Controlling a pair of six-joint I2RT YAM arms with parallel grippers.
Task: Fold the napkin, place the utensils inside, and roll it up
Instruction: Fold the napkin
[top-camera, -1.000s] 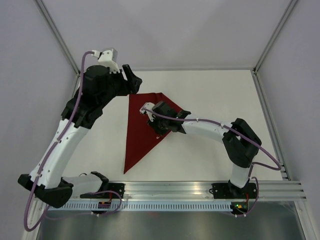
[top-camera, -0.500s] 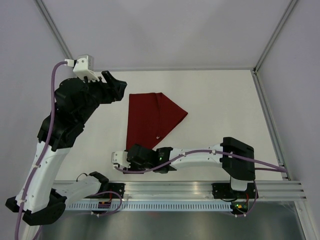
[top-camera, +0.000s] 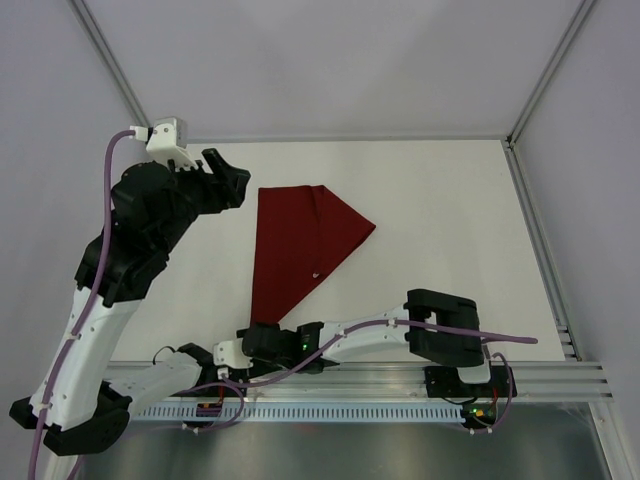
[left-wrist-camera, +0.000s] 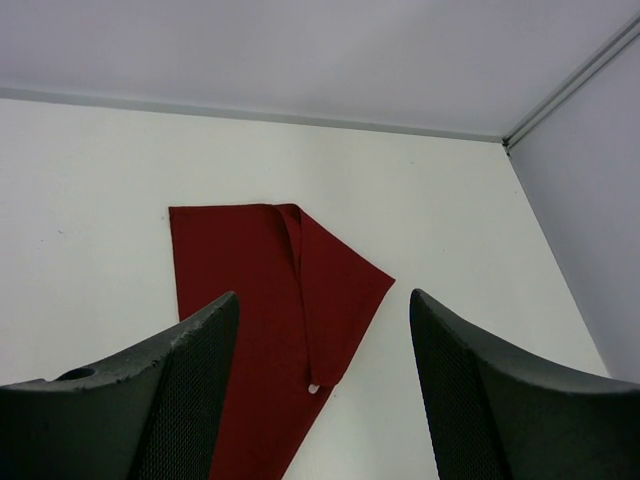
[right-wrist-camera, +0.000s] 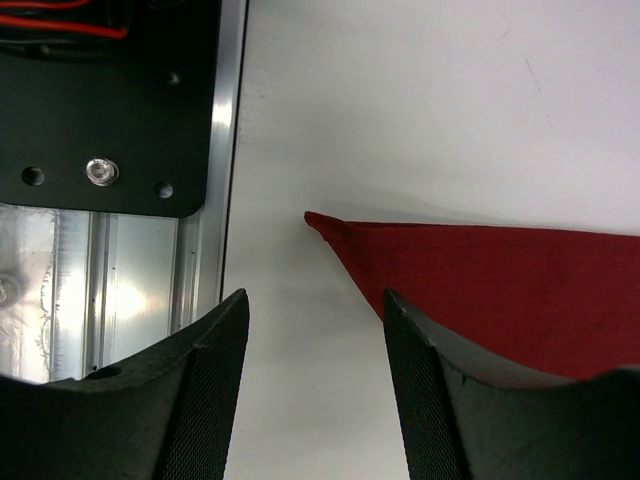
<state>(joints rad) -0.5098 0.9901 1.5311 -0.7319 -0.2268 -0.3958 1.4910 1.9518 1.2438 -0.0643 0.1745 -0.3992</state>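
The dark red napkin (top-camera: 300, 245) lies flat on the white table, folded into a long triangle whose point faces the near edge. A folded flap with a small white tag shows in the left wrist view (left-wrist-camera: 318, 300). My left gripper (top-camera: 232, 180) is open and empty, raised beyond the napkin's far left corner and looking out across it (left-wrist-camera: 322, 296). My right gripper (top-camera: 254, 336) is open and empty, low over the table at the napkin's near tip (right-wrist-camera: 320, 225), which lies just ahead of its fingers (right-wrist-camera: 215, 360). No utensils are in view.
The aluminium rail (top-camera: 400, 375) with the arm bases runs along the near edge, and it lies close to the near side of the right gripper (right-wrist-camera: 130, 250). Grey walls enclose the table (top-camera: 450, 220) at the back and sides.
My right gripper has moved from the napkin's middle down to its near tip by the rail. My left arm has drawn back and to the left, away from the napkin's far corner.
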